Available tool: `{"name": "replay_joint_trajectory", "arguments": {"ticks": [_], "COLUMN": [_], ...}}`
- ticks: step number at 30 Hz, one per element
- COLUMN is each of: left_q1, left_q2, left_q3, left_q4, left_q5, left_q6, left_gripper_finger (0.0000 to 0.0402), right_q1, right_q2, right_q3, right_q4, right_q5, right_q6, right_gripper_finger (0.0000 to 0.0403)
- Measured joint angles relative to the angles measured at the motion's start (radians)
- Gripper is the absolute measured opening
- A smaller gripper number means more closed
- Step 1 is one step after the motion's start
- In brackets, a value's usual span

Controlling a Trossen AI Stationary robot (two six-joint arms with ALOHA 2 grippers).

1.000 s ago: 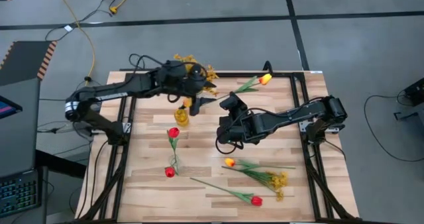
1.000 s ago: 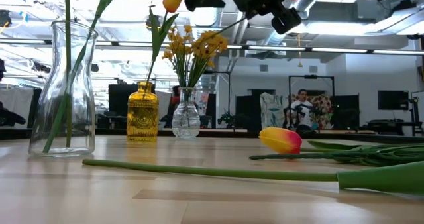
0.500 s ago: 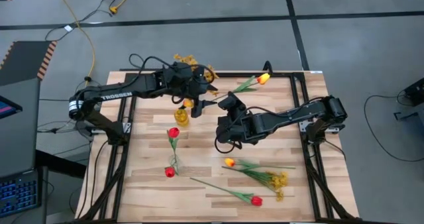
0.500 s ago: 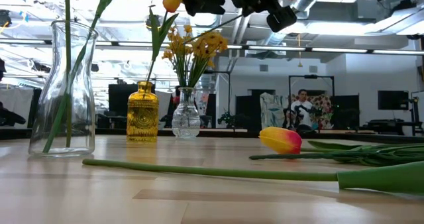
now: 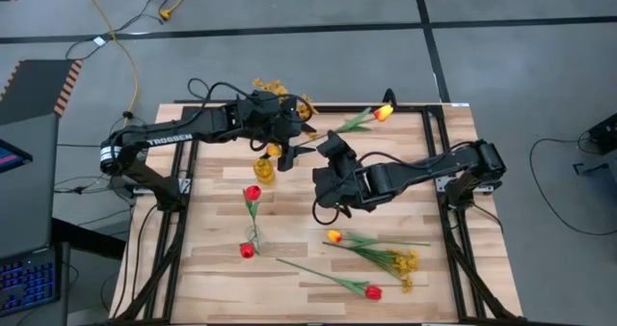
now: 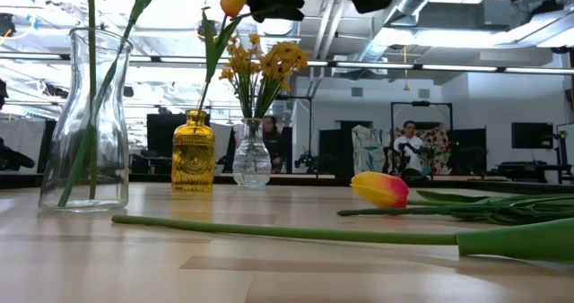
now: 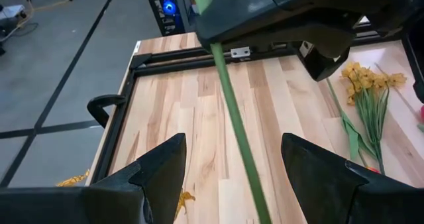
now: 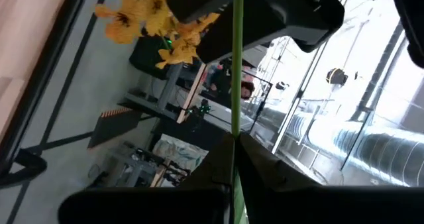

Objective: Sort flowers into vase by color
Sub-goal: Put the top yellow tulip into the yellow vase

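Since the earlier frame we find the right gripper (image 5: 326, 149) shifted slightly toward the amber vase (image 5: 264, 169), fingers clamped on one yellow-orange tulip (image 5: 383, 113) by its stem, bloom beyond it at the table's (image 5: 289, 239) far edge. Just behind the vase, the left gripper (image 7: 228, 161) stands partly spread, that stem passing between its fingers, untouched. We count three vases in the low view. Nearer than the vase lie one red tulip (image 5: 252, 193), one orange tulip (image 5: 334, 236) and one mustard spray (image 5: 405, 264); the board between stays bare.
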Motion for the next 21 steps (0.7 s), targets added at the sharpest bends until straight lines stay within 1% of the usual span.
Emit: {"name": "replay_joint_trajectory", "arguments": {"ticks": [3, 14, 16, 19, 21], "left_q1": [0.0, -0.005, -0.005, -0.005, -0.005], "left_q2": [0.0, 0.0, 0.0, -0.001, -0.001], "left_q3": [0.0, 0.0, 0.0, 0.0, 0.0], "left_q4": [0.001, 0.005, 0.016, 0.039, 0.047], "left_q5": [0.0, 0.0, 0.0, 0.0, 0.0], "left_q6": [-0.001, -0.002, -0.001, -0.001, -0.001], "left_gripper_finger": [0.0235, 0.0235, 0.0235, 0.0235, 0.0235], "right_q1": [0.001, 0.002, 0.002, 0.002, 0.002], "right_q2": [0.0, 0.0, 0.0, 0.0, 0.0], "right_q3": [0.005, 0.005, 0.005, 0.005, 0.005], "right_q4": [0.0, -0.001, -0.002, -0.002, -0.002], "right_q5": [-0.02, -0.027, -0.051, -0.123, -0.136], "right_q6": [0.0, 0.0, 0.0, -0.003, -0.003], "right_gripper_finger": [0.0038, 0.0038, 0.0038, 0.0038, 0.0038]}}
